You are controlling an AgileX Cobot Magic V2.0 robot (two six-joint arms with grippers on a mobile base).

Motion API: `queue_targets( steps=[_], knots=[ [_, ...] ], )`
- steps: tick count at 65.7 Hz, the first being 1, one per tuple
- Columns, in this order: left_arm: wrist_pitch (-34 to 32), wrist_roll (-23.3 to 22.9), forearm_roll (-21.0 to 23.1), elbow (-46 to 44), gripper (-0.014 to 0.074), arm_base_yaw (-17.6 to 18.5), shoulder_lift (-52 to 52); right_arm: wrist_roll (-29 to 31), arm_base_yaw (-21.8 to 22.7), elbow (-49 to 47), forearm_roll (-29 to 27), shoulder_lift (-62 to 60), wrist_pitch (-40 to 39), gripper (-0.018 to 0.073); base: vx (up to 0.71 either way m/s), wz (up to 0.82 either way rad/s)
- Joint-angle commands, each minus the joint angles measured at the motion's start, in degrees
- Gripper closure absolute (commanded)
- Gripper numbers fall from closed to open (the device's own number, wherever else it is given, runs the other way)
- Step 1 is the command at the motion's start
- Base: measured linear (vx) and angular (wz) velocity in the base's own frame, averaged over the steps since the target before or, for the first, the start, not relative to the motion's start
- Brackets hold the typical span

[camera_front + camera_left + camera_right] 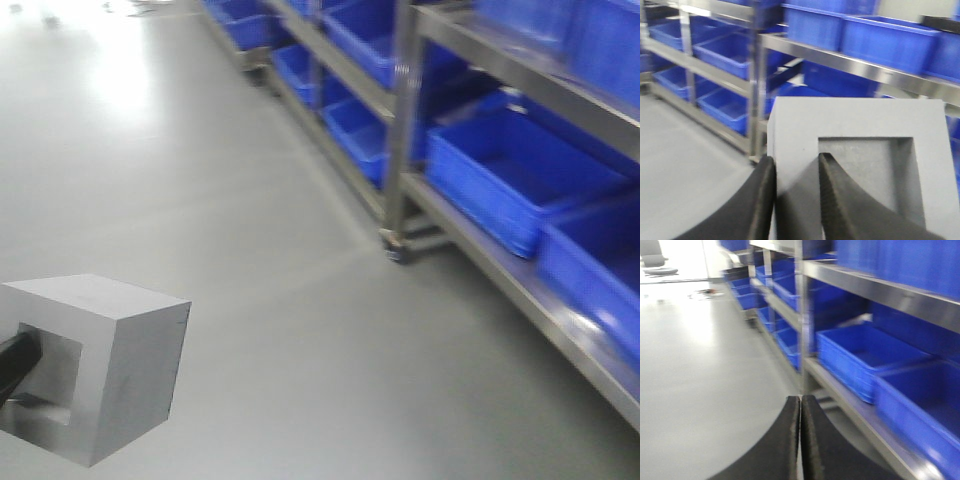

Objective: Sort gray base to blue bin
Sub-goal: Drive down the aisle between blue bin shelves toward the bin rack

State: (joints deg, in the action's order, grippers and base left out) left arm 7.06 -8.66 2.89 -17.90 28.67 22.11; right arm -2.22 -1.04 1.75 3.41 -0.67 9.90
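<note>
Left fingers [760,200] pinch gray base [855,125] wall beside recess, bottom cropped. Right fingers [785,440] pressed together. Blue bin [475,195] beyond base, blurred.

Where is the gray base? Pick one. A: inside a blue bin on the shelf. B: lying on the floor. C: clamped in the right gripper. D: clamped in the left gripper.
D: the left gripper pinches a wall of the gray base, one finger inside its recess, one outside.
</note>
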Motion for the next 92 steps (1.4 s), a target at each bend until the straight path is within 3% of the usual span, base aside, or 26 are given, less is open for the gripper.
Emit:
queue_targets(
  steps=[1, 38, 92],
  knots=[
    [-6.4, -0.4, 0.3, -2.0, 0.0602, 0.1, 0.4, 0.3, 0.3, 0.8, 0.4, -0.6, -4.2, 0.0568, 0.25, 0.75],
    [-6.4, -0.4, 0.3, -2.0, 0.0602, 0.1, 0.4, 0.3, 0.3, 0.8, 0.4, -0.6, -4.2, 0.0568, 0.28, 0.58],
    [-6.4, -0.4, 0.3, -2.0, 0.0602, 0.1, 0.4, 0.3, 0.3, 0.8, 0.4, -0.6, -4.2, 0.0568, 0.40, 0.01]
  ],
)
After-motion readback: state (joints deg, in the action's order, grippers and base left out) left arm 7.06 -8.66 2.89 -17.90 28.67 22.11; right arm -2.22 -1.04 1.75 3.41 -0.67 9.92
